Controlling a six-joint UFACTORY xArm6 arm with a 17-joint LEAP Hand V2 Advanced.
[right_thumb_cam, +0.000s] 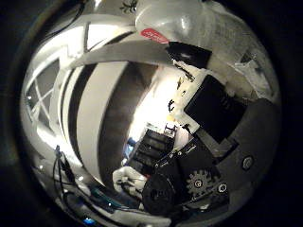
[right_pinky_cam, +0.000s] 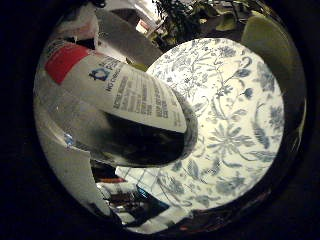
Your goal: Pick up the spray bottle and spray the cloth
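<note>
The fingers (right_thumb_cam: 208,118), black and white with a geared part at the lower right of the thumb-side frame, curled around the spray bottle (right_pinky_cam: 125,95) and gripped it, as far as the crowding of parts against its pale shoulder showed. The floral cloth (right_pinky_cam: 235,130), blue on white, was the largest thing in the little-finger-side frame and filled its right and lower half, spread below the palm. The bottle came next, running from the upper left toward the centre of that frame, very close to the palm; its white label with a red band (right_pinky_cam: 67,60) faced the camera, and its clear lower body looked dark inside, so how much liquid it held could not be told. By my reading the pick-up was done and the bottle hung above the cloth, so the spraying step was in hand. The next move likely called for aiming the nozzle, unseen here, at the cloth and squeezing the trigger.
</note>
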